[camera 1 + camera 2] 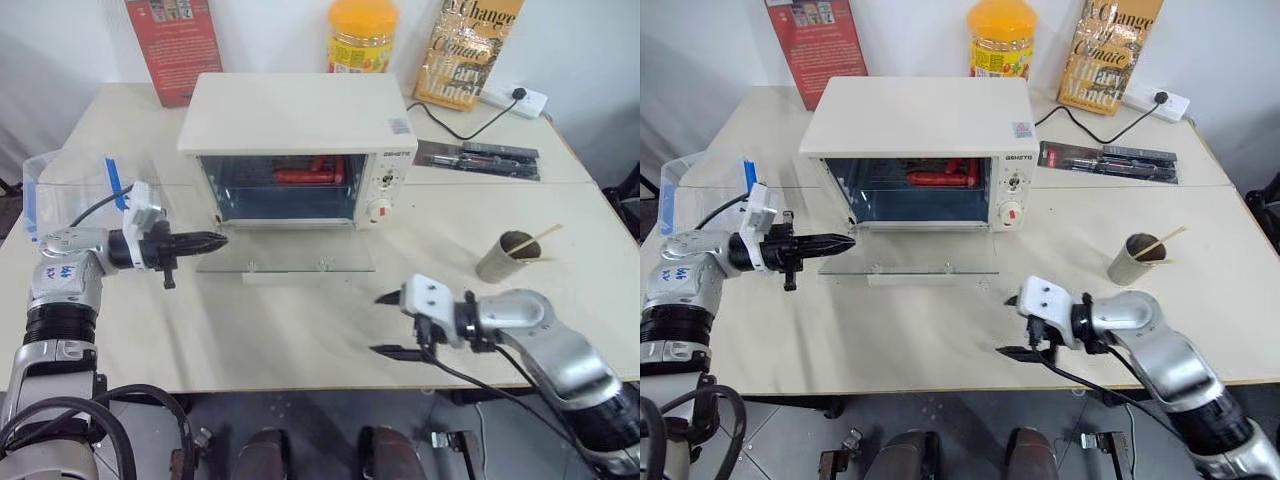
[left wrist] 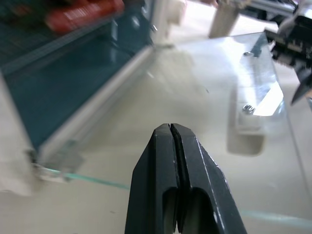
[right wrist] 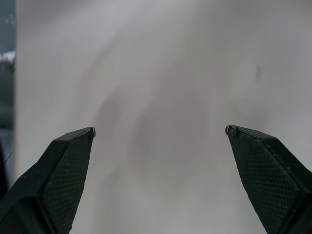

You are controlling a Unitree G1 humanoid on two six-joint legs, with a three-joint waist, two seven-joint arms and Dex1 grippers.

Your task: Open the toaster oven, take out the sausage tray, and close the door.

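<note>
The tabletop (image 1: 300, 340) carries the oven (image 1: 298, 148), whose glass door (image 1: 287, 254) is already folded part-way down in front of it, handle at the near edge. Inside, up on the rack, I can see red sausages on the tray (image 1: 305, 176), still well back in the cavity. The left pincer (image 1: 213, 240) is closed on nothing, its tip pointing at the left corner of the lowered door, just beside the glass. The right pincer (image 1: 385, 324) hangs spread wide over bare tabletop, near the front edge and well apart from the oven. As I judge it, the trouble ahead is the reach: either arm going for the tray has to pass over that glass, and a low approach could press on the door or knock it against its hinge. A closed pincer also cannot take the tray; it would only shove it deeper. The tray's own metal is hard to make out behind the tinted interior, so I cannot tell how far its rim sits from the opening. At the right stands a cup (image 1: 505, 257) with a stick in it, close enough for a swinging right elbow to topple.
</note>
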